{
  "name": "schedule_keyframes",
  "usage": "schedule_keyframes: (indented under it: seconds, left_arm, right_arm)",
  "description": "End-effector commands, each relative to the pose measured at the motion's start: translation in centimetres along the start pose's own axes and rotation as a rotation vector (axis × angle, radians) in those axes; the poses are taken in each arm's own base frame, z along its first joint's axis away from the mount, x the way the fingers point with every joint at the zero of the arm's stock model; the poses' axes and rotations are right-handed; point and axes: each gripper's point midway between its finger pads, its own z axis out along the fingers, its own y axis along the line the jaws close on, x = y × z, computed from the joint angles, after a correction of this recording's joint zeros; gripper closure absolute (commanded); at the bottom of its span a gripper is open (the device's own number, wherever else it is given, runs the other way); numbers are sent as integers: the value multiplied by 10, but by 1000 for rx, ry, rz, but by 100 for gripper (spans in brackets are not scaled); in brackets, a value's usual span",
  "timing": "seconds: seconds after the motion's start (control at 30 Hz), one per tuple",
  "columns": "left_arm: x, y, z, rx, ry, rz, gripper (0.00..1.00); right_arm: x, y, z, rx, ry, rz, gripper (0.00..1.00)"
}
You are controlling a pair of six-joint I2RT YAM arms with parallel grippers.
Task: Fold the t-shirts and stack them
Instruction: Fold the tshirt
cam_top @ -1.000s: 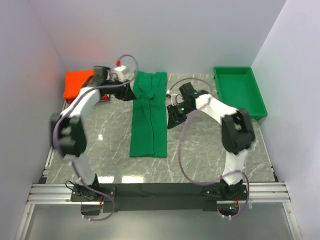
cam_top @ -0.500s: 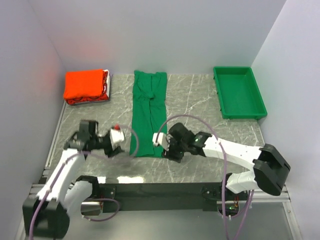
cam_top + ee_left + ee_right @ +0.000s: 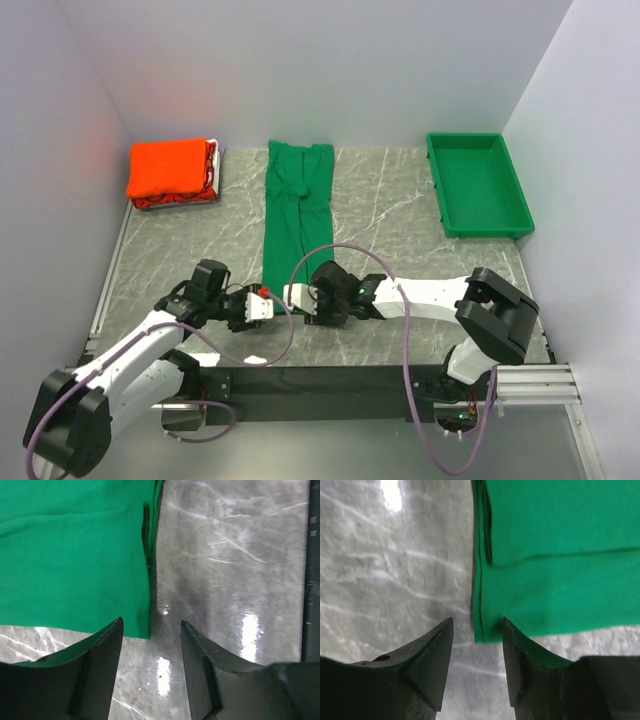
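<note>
At the bottom of the top view, both arms reach in low from the black front rail [image 3: 320, 382] and meet at the near end of the green t-shirt [image 3: 297, 215]. The left gripper [image 3: 260, 305] comes in from the left and the right gripper [image 3: 305, 299] from the right. Together with a looping cable, they cover the shirt's near hem, so its corners cannot be made out from above.

The wrist views fill that gap. In the left wrist view the two dark fingers [image 3: 102, 652] stand spread at the bottom of the frame. One hem corner of the shirt lies in the gap just ahead of the tips, and nothing is pinched. Whether a tip touches the cloth is unclear. In the right wrist view the fingers [image 3: 432, 652] are likewise apart, and the shirt's layered side edge runs down into the gap to the other hem corner. Both views cut the shirt off at the top and at one side.

Further back, the shirt lies as a long narrow strip folded lengthwise, running up the middle of the marble tabletop [image 3: 400, 230]. It is bunched into a knot-like wrinkle near its far end. Bare tabletop lies open on both sides of it.

At the upper left a folded stack of orange-red t-shirts [image 3: 168, 168] sits against the left wall. At the upper right a green tray [image 3: 480, 185] lies close to the right wall, well apart from the strip.
</note>
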Motion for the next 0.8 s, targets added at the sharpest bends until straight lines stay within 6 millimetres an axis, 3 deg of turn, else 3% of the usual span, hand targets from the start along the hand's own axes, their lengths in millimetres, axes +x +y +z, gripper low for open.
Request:
schedule_keyframes:
  seconds: [0.0, 0.27, 0.57, 0.6, 0.7, 0.77]
  left_arm:
    - [0, 16, 8, -51, 12, 30, 45]
    - [23, 12, 19, 15, 114, 80, 57]
    - [34, 12, 30, 56, 194, 89, 79]
    - [34, 12, 30, 59, 195, 93, 86]
    - [30, 8, 26, 81, 193, 96, 98]
    - [21, 5, 21, 91, 169, 103, 99]
  right_arm:
    - [-23, -9, -1, 14, -30, -23, 51]
    - [-4, 0, 8, -33, 61, -37, 60]
    - [2, 2, 14, -50, 110, -22, 94]
    - [1, 1, 13, -47, 106, -21, 100]
    - [-2, 2, 9, -50, 97, -13, 100]
    - [-9, 2, 1, -55, 70, -5, 100]
